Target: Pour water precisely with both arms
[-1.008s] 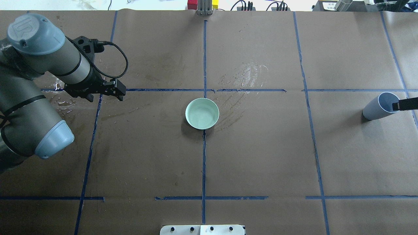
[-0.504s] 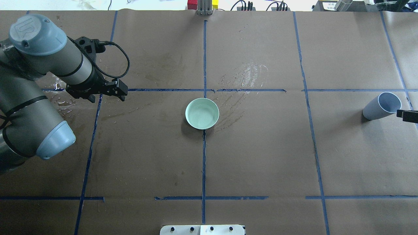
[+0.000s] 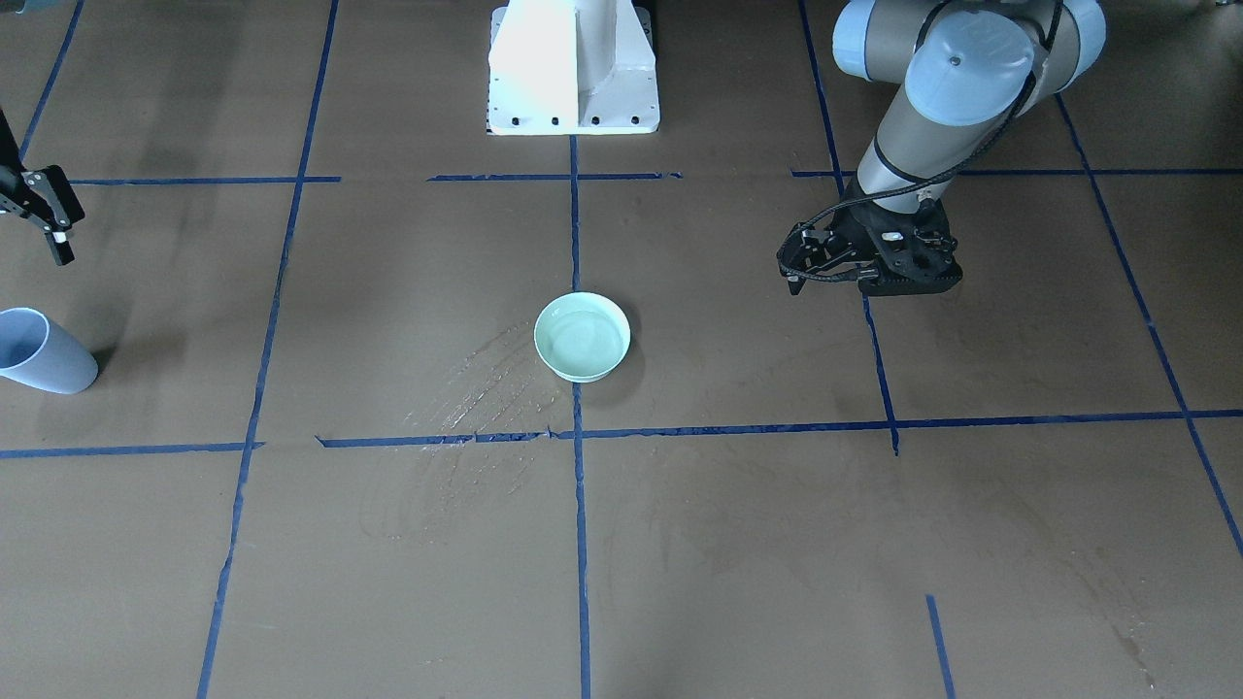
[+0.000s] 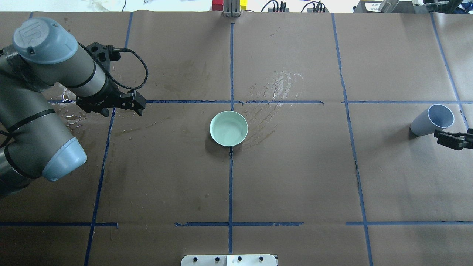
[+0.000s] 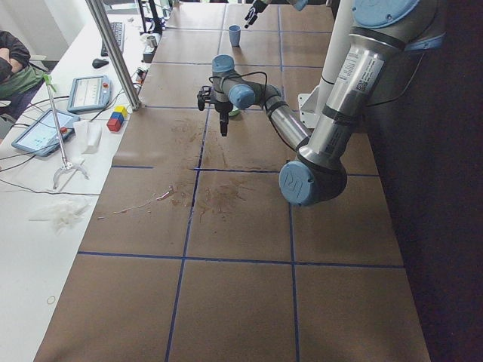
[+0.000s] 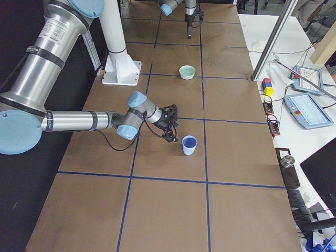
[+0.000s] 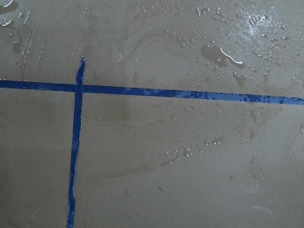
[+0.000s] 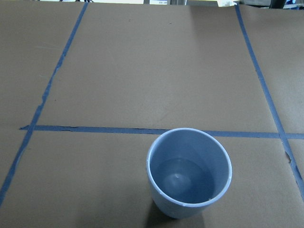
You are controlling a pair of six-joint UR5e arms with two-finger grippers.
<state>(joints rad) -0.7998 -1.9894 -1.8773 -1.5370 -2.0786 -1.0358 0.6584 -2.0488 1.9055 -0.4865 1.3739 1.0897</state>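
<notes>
We look down on a brown paper-covered table (image 4: 295, 177) marked into squares with blue tape. The left arm (image 4: 33, 111) reaches in from 9 o'clock in the overhead view. The right arm (image 6: 68, 121) stretches low across the table in the right side view. The left tool (image 4: 137, 105) points down over a tape crossing, and it is parted. The right tool (image 4: 443, 138) enters at 3 o'clock, its jaws apart and grasping nothing. A pale green bowl (image 4: 228, 128) sits at the table's centre, at about 3 o'clock from the left tool and well apart from it. A light blue cup (image 4: 430, 120) stands upright at about 10 o'clock from the right tool, just beside it without touching. The water (image 8: 183, 183) pools shallowly in the bottom of the cup. Wet streaks (image 4: 277, 85) glint at 1 o'clock from the bowl.
</notes>
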